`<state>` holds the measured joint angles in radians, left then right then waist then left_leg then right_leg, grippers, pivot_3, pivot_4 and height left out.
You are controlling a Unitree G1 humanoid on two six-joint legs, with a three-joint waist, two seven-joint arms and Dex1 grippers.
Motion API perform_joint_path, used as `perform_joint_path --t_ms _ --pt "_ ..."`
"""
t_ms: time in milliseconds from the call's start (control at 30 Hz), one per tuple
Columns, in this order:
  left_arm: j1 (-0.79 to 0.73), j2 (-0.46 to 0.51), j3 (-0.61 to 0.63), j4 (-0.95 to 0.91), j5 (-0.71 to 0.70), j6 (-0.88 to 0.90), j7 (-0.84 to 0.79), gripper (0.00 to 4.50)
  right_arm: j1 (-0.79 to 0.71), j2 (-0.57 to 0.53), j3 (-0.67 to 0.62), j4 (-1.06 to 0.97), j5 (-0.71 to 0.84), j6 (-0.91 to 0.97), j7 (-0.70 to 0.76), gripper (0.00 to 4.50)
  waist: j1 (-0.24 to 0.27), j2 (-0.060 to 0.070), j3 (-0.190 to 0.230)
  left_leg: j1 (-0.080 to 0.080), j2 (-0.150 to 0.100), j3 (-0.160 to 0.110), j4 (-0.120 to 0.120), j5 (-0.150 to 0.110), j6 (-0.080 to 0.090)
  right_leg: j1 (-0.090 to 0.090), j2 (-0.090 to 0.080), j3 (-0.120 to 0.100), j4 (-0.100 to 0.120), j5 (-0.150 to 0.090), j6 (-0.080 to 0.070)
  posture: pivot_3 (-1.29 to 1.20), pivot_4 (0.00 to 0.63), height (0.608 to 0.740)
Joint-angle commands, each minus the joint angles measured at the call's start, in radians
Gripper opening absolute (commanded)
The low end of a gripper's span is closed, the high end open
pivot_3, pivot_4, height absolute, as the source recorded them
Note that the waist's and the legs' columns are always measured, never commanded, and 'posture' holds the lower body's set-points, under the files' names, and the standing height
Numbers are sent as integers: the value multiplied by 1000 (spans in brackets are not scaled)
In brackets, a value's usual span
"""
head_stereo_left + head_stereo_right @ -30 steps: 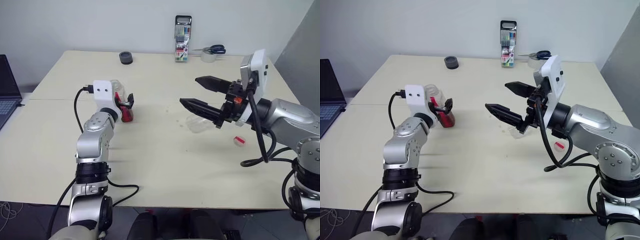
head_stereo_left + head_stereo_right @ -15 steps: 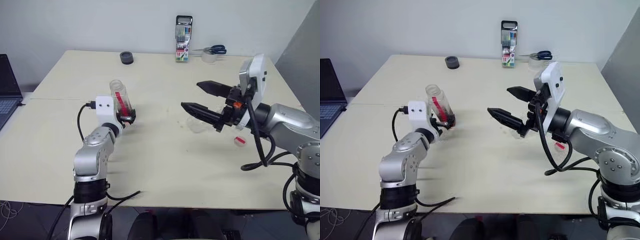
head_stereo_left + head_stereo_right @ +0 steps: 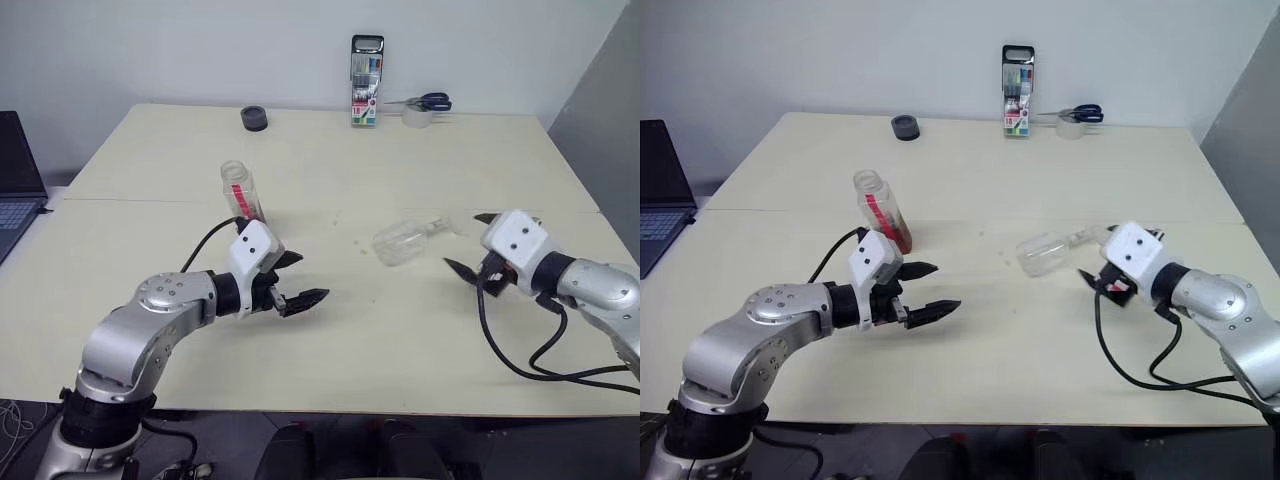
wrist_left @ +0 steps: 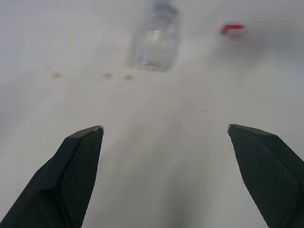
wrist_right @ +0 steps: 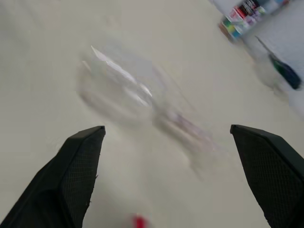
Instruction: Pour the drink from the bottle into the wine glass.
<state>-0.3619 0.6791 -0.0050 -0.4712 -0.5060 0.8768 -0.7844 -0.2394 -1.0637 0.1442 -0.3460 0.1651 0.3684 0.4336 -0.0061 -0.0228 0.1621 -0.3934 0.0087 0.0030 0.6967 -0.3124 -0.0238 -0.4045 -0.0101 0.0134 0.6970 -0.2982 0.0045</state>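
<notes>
- Head views: the bottle point(image 3: 241, 192) stands upright on the table point(image 3: 330, 340), uncapped, beyond the left gripper point(image 3: 290, 280) and clear of it. A little drink point(image 3: 898, 238) sits at its base beside the red label strip. The glass point(image 3: 405, 240) lies on its side at mid-table, bowl toward the left arm, stem and foot toward the right gripper point(image 3: 480, 245). Both grippers have their fingers spread wide and carry nothing. Small brownish spots mark the table near the glass. A marker pack point(image 3: 366, 80), scissors point(image 3: 428, 99) and a dark tape roll point(image 3: 253, 116) lie along the far edge, a laptop point(image 3: 15, 180) off to the left.
- Left wrist view: the fingers point(image 4: 78, 161) stand wide apart over bare table; ahead lies the glass point(image 4: 154, 45), blurred, with the red cap point(image 4: 232, 29) to the right of it.
- Right wrist view: the fingers point(image 5: 78, 164) are likewise wide, the glass point(image 5: 126, 90) lying close in front, stem nearer and bowl farther off.
- Handling, as I judge it: the glass is thin, brittle, smooth and free to roll; it must be stood up first, best taken gently at the stem or low on the bowl. The bottle is light, nearly empty soft plastic that dents and tips easily, so grip mid-body, across the label.
</notes>
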Motion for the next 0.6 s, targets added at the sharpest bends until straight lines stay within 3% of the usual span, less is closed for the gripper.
perform_joint_path --t_ms 33,300,600 --pt "-69 -13 1 59 5 -73 -19 4473 -62 10 70 176 -244 -258 -13 4500 -4 0 0 0 1 0 0 0 0 0 1 1 0 0 0 0 150 740" --pt "-94 -66 -12 97 1 -104 -3 4473 -296 123 229 598 -618 -625 -85 4500 -23 0 0 -1 1 1 0 0 0 -1 1 2 0 0 0 0 150 740" --pt "-89 -111 -19 69 -23 -86 28 4473 -599 320 344 1025 -837 -848 -216 4500 -26 0 0 0 1 0 0 0 -1 -1 1 2 1 0 -1 0 150 740"
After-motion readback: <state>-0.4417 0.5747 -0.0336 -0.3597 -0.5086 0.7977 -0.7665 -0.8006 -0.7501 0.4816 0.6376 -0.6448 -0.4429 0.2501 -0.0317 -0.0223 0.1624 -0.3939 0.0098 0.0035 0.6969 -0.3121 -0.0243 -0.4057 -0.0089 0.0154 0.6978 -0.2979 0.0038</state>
